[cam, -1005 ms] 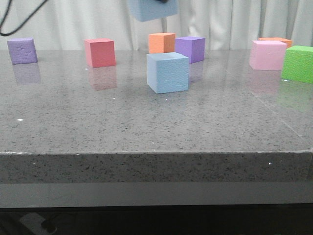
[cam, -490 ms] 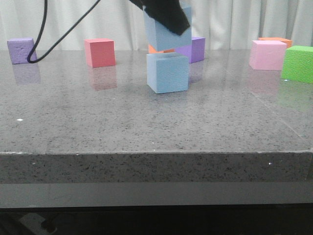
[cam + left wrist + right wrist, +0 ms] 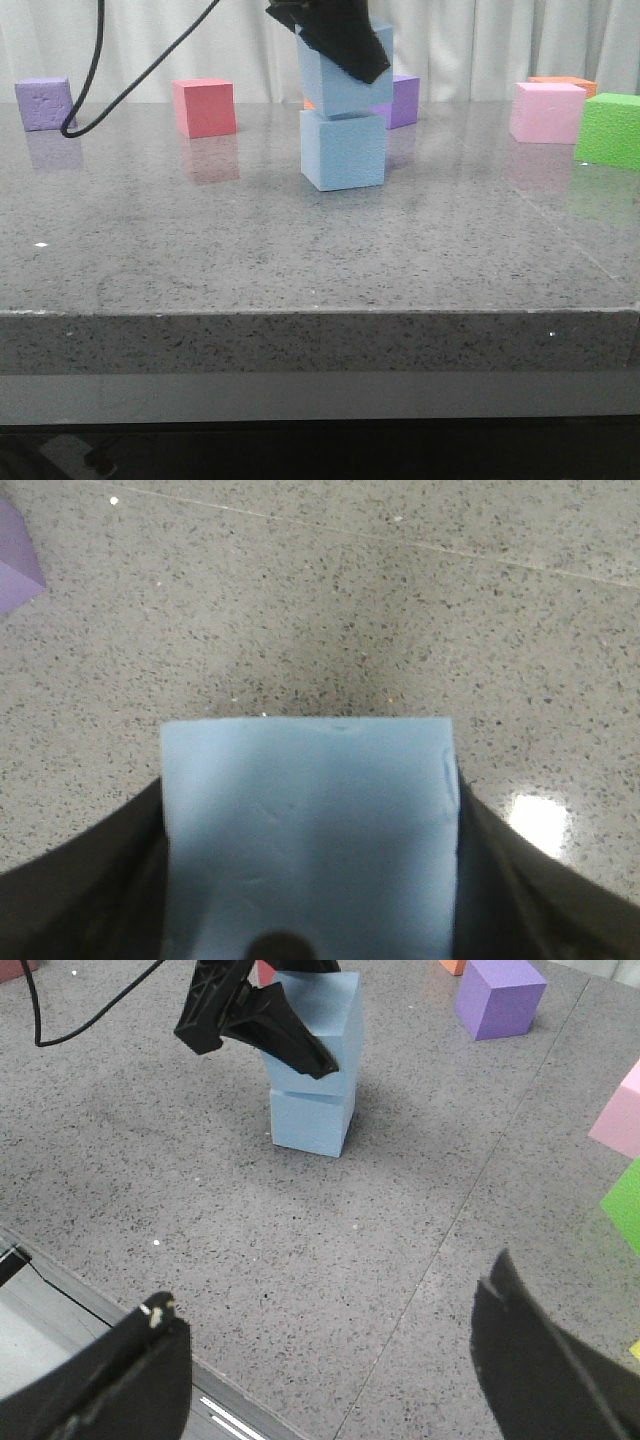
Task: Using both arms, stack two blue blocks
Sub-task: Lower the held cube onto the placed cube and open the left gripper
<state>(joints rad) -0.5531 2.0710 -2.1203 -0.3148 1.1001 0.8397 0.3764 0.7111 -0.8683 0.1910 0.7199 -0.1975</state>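
In the front view a pale blue block (image 3: 343, 150) stands on the grey table (image 3: 300, 250). The second blue block (image 3: 335, 85) sits on top of it, slightly tilted and turned. My left gripper (image 3: 335, 35) is shut on that upper block from above. In the left wrist view the held block (image 3: 310, 820) fills the space between the dark fingers (image 3: 80, 900). The right wrist view shows the stack, lower block (image 3: 312, 1120) and upper block (image 3: 330, 1020), with the left gripper (image 3: 255, 1022) on it. My right gripper (image 3: 330, 1320) is open with nothing in it, near the table's front edge.
Other cubes stand around the stack: purple (image 3: 45, 103) far left, red (image 3: 205, 107), another purple (image 3: 403, 100) just behind, pink (image 3: 547, 112), green (image 3: 610, 130) and orange (image 3: 565, 82) at the right. A black cable (image 3: 100, 80) hangs at the left.
The left gripper has come down with the held blue block, from the top of the view onto the block on the table. The other cubes have not moved.
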